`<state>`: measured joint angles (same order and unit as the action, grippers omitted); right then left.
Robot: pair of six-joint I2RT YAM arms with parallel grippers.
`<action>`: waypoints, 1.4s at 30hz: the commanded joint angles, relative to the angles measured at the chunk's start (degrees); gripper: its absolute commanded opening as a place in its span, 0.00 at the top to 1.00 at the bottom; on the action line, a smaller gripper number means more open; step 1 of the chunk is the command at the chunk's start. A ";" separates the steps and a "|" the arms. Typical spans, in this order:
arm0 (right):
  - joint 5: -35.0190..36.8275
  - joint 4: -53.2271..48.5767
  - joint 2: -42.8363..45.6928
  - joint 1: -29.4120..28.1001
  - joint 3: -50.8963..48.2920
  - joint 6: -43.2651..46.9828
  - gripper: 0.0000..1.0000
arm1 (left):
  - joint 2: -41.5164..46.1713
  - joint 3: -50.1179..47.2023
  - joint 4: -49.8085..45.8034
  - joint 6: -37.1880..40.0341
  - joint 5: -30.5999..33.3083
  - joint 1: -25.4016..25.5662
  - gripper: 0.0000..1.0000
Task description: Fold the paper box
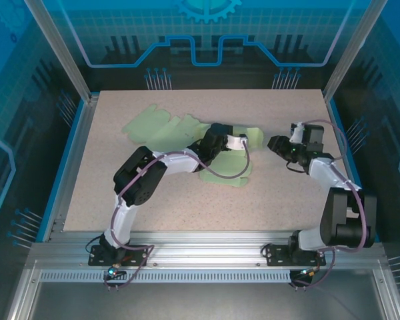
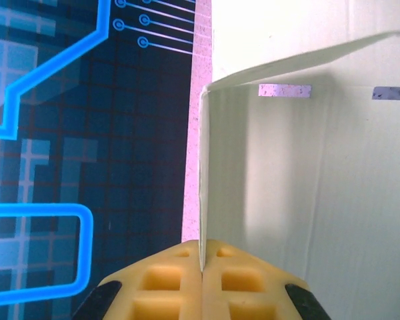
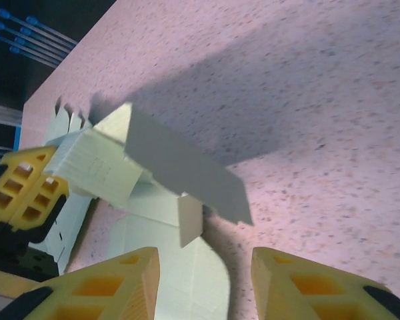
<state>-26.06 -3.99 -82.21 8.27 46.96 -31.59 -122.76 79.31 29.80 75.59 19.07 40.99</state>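
Blue panels (image 1: pixel 207 40) printed with circuit lines and a gear outline wall in a speckled beige table (image 1: pixel 120 193). None of the print on them forms words I can read.

The box (image 1: pixel 160 127) is a pale green sheet of card. It lies toward the far middle of the table, mostly flat, with scalloped flaps spread to the far left and a rounded flap nearer my bases. Its right part is lifted off the surface.

My left gripper (image 1: pixel 243 141) reaches across the sheet from the left and is clenched on that lifted part. At the left wrist, my yellow pads (image 2: pixel 201 267) press together with the thin edge of a panel pinched between them. The panel (image 2: pixel 267 173) stands upright from the pads, and a second panel angles off from its top edge. Two narrow slots in the card let the speckled table show through.

My right gripper (image 1: pixel 277 143) sits just right of the box, pointing left at it. Its jaws are apart and hold nothing. At the right wrist, the two yellow fingers (image 3: pixel 205 267) frame a gap, and beyond it is the raised fold of card (image 3: pixel 180 167), with a small tab hanging at its near edge. The left gripper's yellow fingers (image 3: pixel 27 190) grip the far end of that fold. The fold casts a wide shadow on the table behind it.
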 commanded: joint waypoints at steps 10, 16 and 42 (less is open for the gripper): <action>-9.96 0.09 -21.91 3.21 17.02 0.86 0.60 | -3.71 -1.68 10.71 5.30 -2.92 0.69 1.00; -8.93 -2.16 -29.68 -1.25 22.97 3.43 0.60 | -4.51 -1.84 12.36 6.21 -2.69 0.76 1.00; -5.86 9.85 -23.54 -7.82 7.64 2.68 0.59 | -7.32 -0.40 12.03 4.31 -2.77 -0.30 1.00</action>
<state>-32.88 3.33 -108.33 1.39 56.29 -28.88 -129.08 78.59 42.41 82.46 17.72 41.15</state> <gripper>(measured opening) 0.408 0.055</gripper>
